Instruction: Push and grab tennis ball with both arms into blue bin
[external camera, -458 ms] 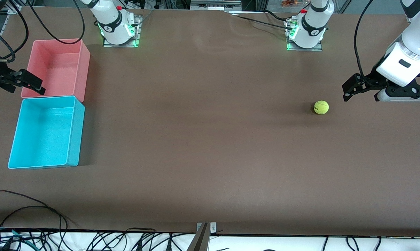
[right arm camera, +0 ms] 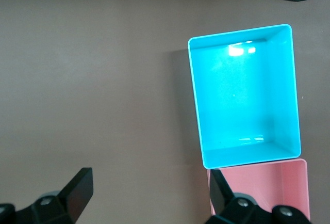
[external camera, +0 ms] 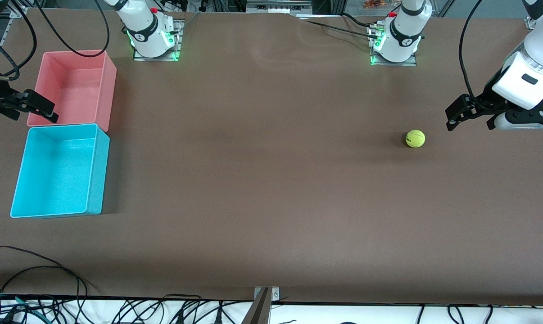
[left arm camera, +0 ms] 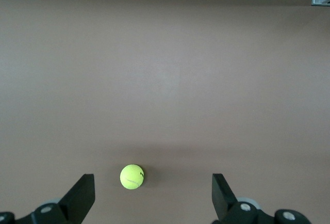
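The blue bin (external camera: 60, 170) stands on the brown surface (external camera: 262, 189) at the right arm's end, nearest the front camera of all the items, upright and with nothing inside it. The tennis ball (external camera: 415, 138) rests on the surface toward the left arm's end, well apart from the blue bin and a little farther from the front camera than the bin's middle; nothing touches it. The left gripper (external camera: 454, 118) hangs in the air over the surface just beside the ball, toward the left arm's end; the left wrist view shows its fingers (left arm camera: 80, 195) spread wide with nothing between them, the ball lying on the surface below them. The right gripper (external camera: 39, 107) hovers over the edge of the pink bin (external camera: 75, 87), where that bin meets the blue one; the right wrist view shows its fingers (right arm camera: 77, 188) also spread wide and holding nothing. The pink bin sits touching the blue bin, farther from the front camera.
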